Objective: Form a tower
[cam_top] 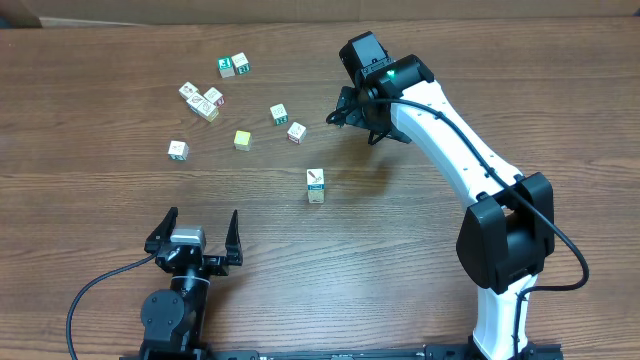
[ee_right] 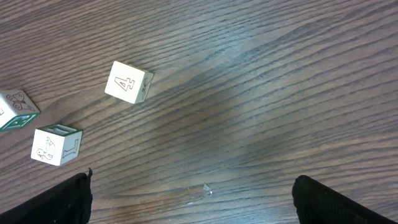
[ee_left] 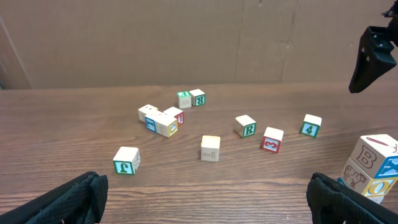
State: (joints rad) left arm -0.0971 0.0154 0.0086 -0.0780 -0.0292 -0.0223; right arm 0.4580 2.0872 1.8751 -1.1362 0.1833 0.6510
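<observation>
Jaws of the right gripper (cam_top: 340,112) stand wide apart with nothing between them, hovering over the desk (cam_top: 520,80) near a loose cube marked 4 (ee_right: 129,81). Jaws of the left gripper (cam_top: 200,235) are likewise spread and empty, raised at the near edge of the desk. The tower (cam_top: 316,186) stands upright between the two grippers and touches neither. It is ahead and to the right of the left gripper, and on the near side of the right gripper, apart from it. Other loose cubes (cam_top: 205,100) lie scattered farther left, away from the tower.
</observation>
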